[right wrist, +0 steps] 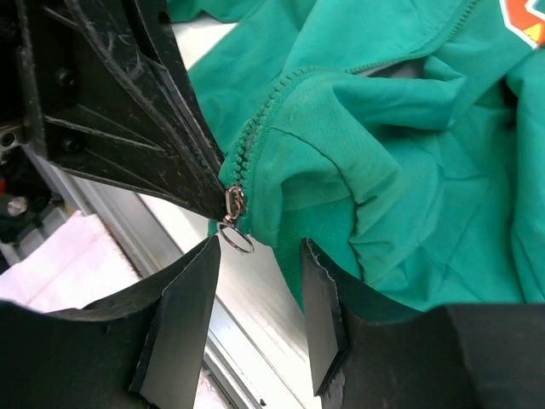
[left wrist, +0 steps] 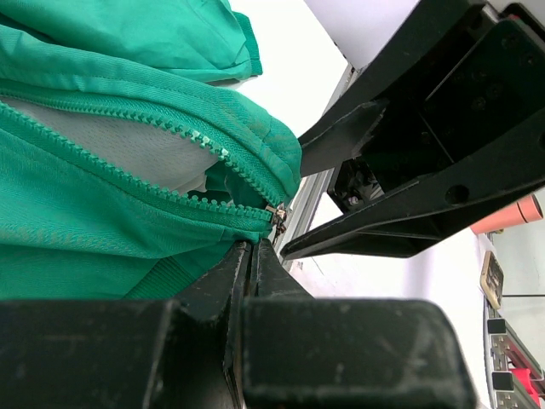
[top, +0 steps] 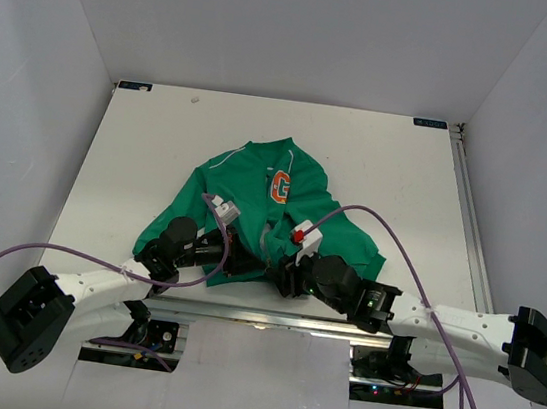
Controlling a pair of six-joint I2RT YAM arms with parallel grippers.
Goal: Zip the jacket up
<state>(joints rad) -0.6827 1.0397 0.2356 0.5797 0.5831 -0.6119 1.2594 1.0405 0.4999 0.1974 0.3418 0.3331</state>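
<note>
The green jacket (top: 256, 187) lies on the white table (top: 408, 182), orange "G" up, its hem toward the arms. My left gripper (left wrist: 250, 252) is shut on the jacket's bottom hem, right under the zipper's lower end. The zipper (left wrist: 128, 128) is open above the slider, showing pale lining. The metal slider (right wrist: 234, 203) with its ring pull (right wrist: 239, 239) hangs at the hem beside the left finger (right wrist: 128, 111). My right gripper (right wrist: 255, 290) is open, and the ring sits just above its left fingertip (right wrist: 192, 290), touching neither pad. Its right fingertip (right wrist: 324, 315) lies against the green fabric.
A metal rail (right wrist: 255, 341) runs along the table's near edge, directly under both grippers. Purple cables (top: 373, 216) loop over the arms and the jacket's right side. White walls enclose the table on three sides.
</note>
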